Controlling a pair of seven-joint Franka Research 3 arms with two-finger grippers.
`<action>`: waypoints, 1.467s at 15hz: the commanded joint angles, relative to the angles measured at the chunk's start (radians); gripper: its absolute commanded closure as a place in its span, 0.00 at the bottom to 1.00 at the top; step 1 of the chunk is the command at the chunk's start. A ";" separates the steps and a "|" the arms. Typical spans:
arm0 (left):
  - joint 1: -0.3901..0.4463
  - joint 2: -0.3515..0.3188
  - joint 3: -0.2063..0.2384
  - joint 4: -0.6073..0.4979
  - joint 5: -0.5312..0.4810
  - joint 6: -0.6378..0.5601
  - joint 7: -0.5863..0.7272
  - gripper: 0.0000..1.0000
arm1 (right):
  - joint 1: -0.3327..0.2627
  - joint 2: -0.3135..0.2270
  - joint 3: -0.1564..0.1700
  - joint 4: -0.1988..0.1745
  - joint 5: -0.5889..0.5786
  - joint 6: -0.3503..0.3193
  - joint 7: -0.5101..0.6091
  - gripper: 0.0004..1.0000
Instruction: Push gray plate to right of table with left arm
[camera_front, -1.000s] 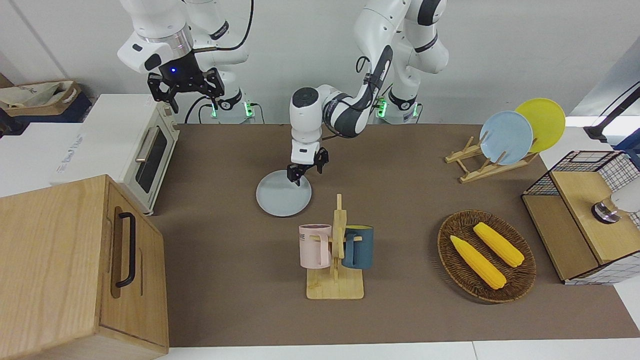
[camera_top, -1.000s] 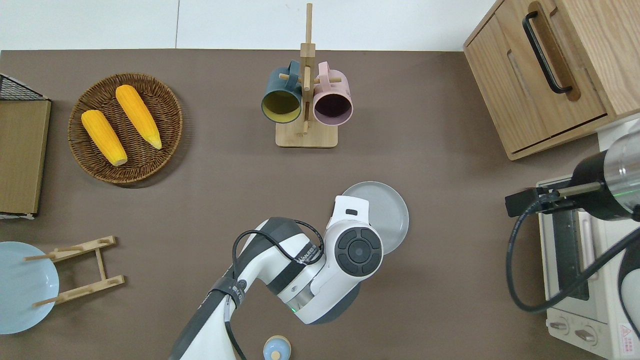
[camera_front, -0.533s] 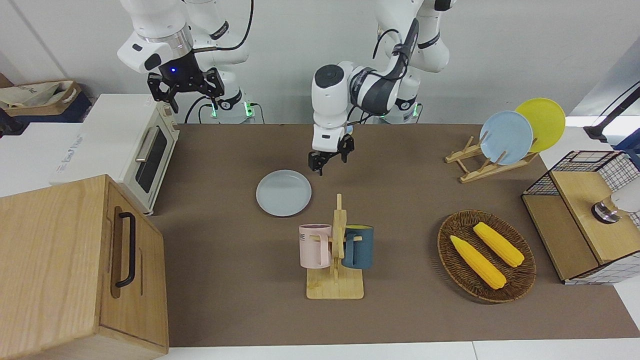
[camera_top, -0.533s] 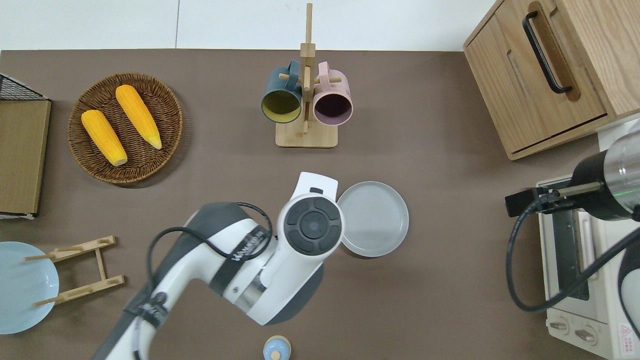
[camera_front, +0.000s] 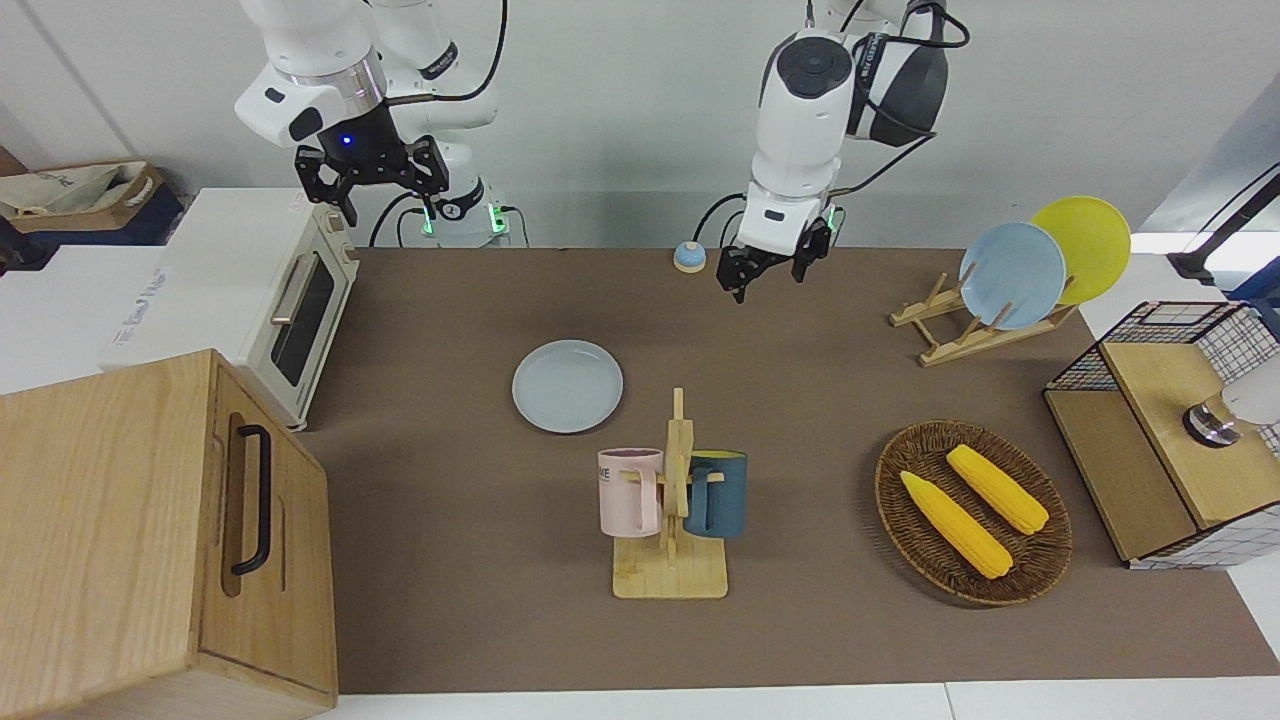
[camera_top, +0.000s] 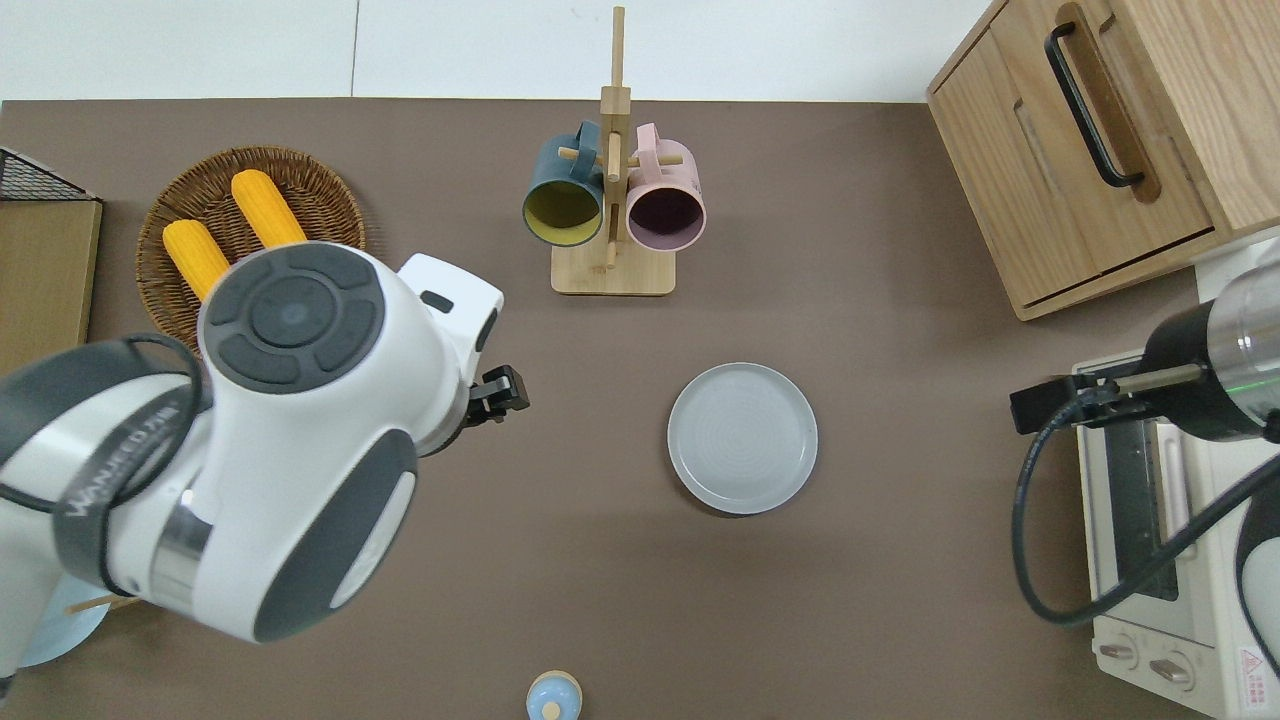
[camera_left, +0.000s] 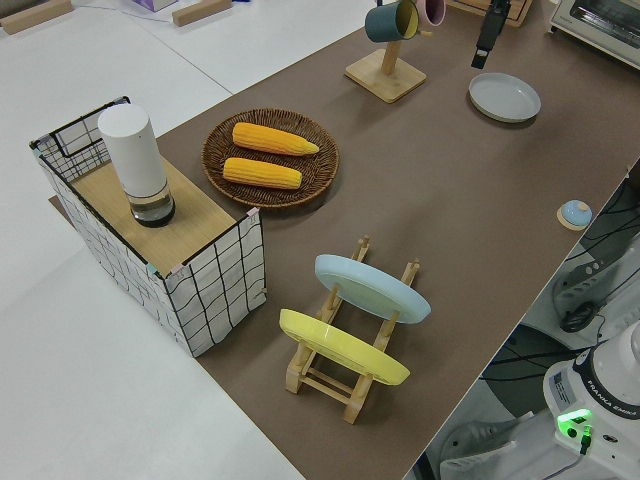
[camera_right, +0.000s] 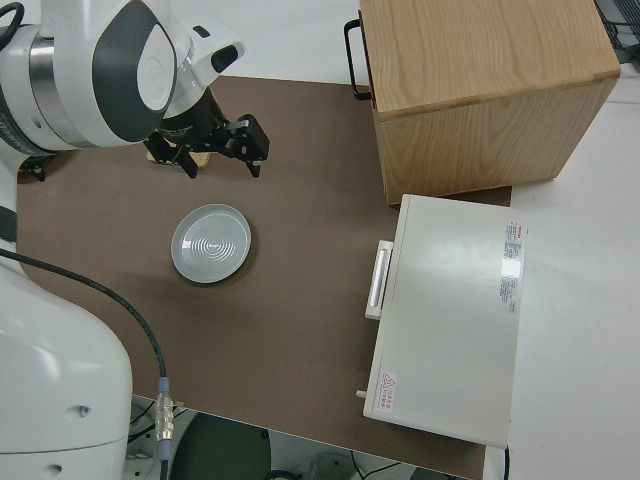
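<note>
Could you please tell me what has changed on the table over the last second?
The left gripper lifted off the gray plate and swung away toward the left arm's end of the table, holding nothing. The plate, the mug rack and the parked right arm stayed put.

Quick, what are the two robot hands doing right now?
Left gripper: open, holding nothing, up off the gray plate.
Right gripper: open, empty, parked.
</note>
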 joint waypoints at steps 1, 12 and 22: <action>0.076 0.021 0.023 0.081 -0.012 -0.085 0.164 0.01 | -0.020 -0.006 0.013 0.004 0.010 -0.012 0.000 0.02; 0.184 -0.008 0.248 0.084 -0.010 -0.097 0.719 0.01 | -0.020 -0.006 0.015 0.004 0.010 -0.012 0.000 0.02; 0.223 0.010 0.250 0.048 -0.059 0.031 0.902 0.00 | -0.020 -0.006 0.015 0.004 0.010 -0.012 0.000 0.02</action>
